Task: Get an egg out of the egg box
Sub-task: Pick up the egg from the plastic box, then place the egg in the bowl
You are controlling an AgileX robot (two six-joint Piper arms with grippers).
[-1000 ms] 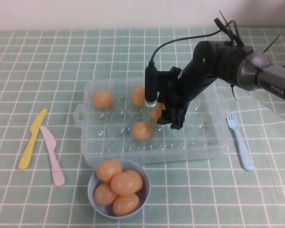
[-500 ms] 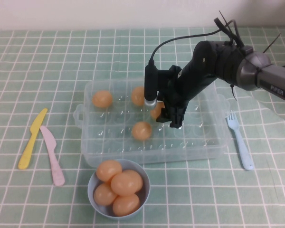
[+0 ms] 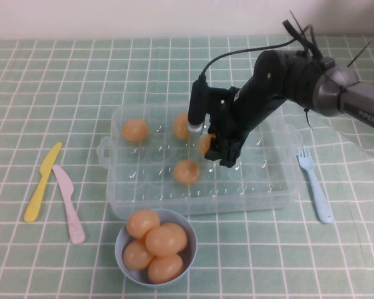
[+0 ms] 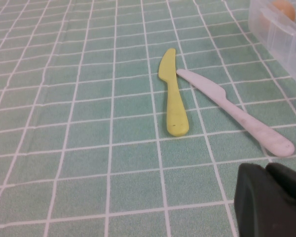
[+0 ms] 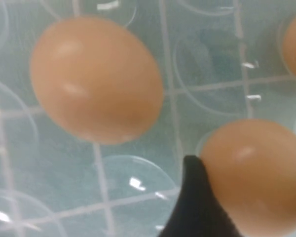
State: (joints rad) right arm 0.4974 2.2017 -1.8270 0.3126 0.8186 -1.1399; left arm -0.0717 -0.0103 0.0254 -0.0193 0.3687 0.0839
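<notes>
Right gripper [image 3: 213,147] down inside the egg box [image 3: 280,190], jaws pinching the egg [image 3: 205,143] near the box's middle, probably so it lifts clear of its cup. From that egg: one loose egg at 7 o'clock, one at 10, another far off at 9. Blue bowl [image 3: 120,248] waiting at 7 o'clock on the desk, four eggs in already. Left gripper [image 4: 271,201] parked by the knives, jaws pressed together.
</notes>
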